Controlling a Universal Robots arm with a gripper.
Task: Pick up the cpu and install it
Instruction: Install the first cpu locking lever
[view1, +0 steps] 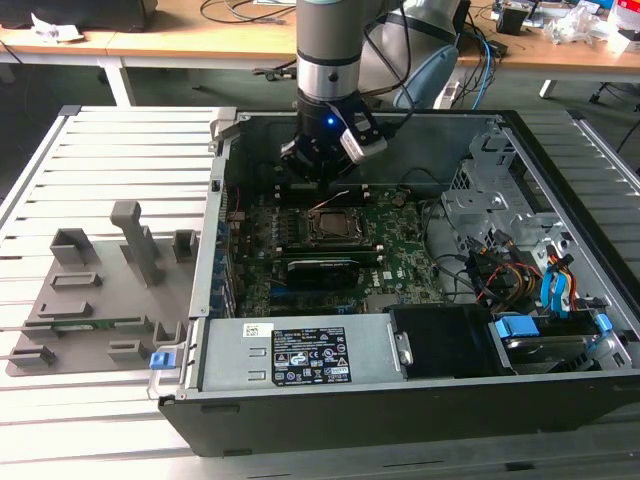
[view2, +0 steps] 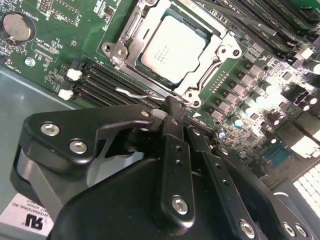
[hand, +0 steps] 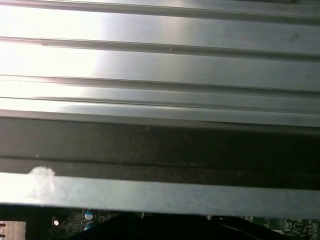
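resting in its socket (printed top): cpu

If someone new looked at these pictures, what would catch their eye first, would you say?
Most likely the open computer case with its green motherboard, the arm reaching down into it. In the second wrist view the cpu sits in its socket frame, and the black gripper, fingers together, is beside it, holding nothing.

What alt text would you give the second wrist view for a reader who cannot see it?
A silver-topped cpu sits inside its metal socket frame on a green motherboard. The black gripper, its fingers closed together and holding nothing, hangs in the foreground just short of the socket, beside dark memory slots.
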